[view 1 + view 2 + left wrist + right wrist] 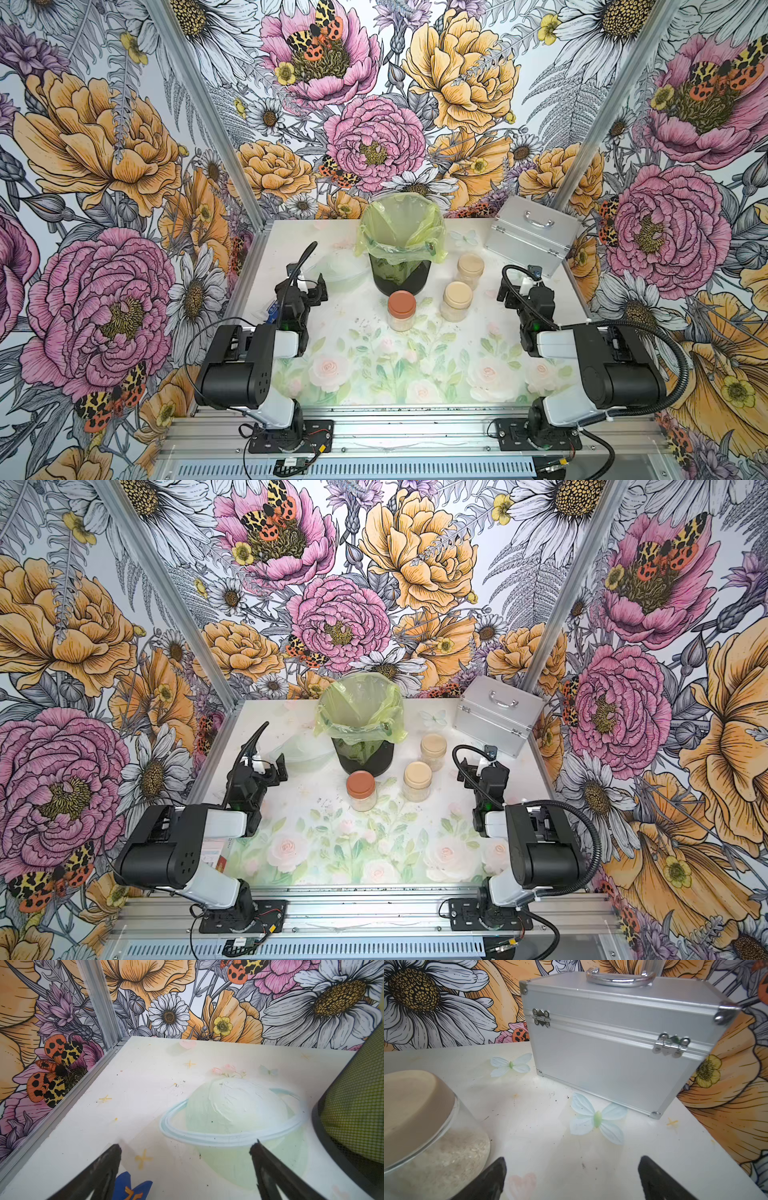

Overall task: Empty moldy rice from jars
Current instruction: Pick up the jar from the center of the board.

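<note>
Jars (401,311) of moldy rice (446,1157) stand lidded beside the bin (415,279). Left fingers (104,1169) and right fingers (493,1177) spread, empty.

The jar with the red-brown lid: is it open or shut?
Shut. In both top views its red-brown lid sits flat on the jar, which stands upright with rice showing through the glass.
</note>
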Robot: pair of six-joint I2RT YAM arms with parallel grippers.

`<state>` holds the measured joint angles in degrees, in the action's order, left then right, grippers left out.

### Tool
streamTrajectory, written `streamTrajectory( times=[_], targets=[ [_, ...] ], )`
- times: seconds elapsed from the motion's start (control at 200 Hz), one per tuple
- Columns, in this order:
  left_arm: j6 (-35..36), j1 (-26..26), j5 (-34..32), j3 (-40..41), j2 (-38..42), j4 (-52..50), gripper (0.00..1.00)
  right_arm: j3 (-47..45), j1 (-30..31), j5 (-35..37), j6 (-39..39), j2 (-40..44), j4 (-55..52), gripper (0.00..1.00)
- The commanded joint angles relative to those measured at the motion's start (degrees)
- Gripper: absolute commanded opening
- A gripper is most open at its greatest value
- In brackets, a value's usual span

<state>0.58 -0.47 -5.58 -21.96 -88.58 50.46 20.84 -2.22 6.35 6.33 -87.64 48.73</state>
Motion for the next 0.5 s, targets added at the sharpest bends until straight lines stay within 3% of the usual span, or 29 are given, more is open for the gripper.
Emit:
streamTrajectory(
  times=[0.0,0.115,0.495],
  targets=[
    [1.0,-1.3,-4.2,0.7,0.3,2.8,0.99,1.1,0.4,0.2,-0.3,-0.1,1.5,1.0],
    [1.9,-2.9,-7.8,2.1,0.2,6.0,0.99,1.1,0.3,0.2,-0.4,-0.1,1.5,1.0],
    [0.5,-0.6,-2.6,0.3,0.3,2.4,0.99,1.2,0.3,0.2,-0.2,0.0,1.3,1.0]
  ],
)
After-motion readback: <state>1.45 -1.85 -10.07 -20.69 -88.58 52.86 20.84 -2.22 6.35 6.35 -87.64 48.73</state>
